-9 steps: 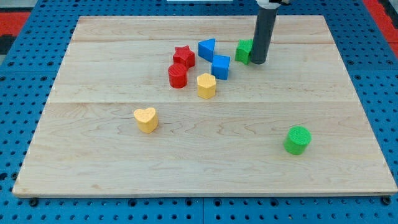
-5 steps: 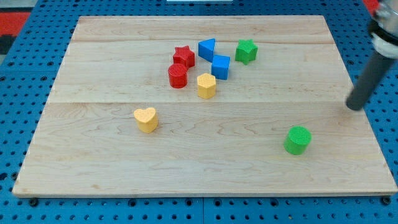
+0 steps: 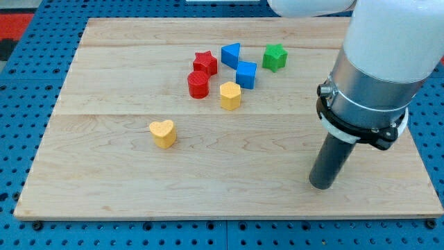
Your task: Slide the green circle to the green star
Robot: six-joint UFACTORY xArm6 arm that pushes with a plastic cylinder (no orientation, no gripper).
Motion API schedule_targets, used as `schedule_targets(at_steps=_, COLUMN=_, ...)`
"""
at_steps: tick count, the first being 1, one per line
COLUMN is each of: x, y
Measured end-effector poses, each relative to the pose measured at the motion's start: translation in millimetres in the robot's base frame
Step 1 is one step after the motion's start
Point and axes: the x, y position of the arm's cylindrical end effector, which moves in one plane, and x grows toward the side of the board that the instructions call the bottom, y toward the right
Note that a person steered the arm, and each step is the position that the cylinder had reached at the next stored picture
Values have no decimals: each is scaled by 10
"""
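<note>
Jaws: none, only my tip (image 3: 325,186) down at the view's lower right; green circle hidden, well apart from green star (image 3: 275,57), so sliding remains.

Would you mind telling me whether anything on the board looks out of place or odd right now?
No block is tipped, damaged or off the board. One oddity: the green circle is not visible; my tip and the rod stand at the view's lower right and may hide it. The green star sits near the top, beside the blue cube.
</note>
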Motion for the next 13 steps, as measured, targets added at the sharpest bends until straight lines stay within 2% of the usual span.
schedule_targets(at_steps=5, x=-178, y=349)
schedule_targets(at_steps=6, x=-299, y=350)
schedule_targets(at_steps=9, x=-776, y=891)
schedule_targets(at_steps=13, x=-799, y=616)
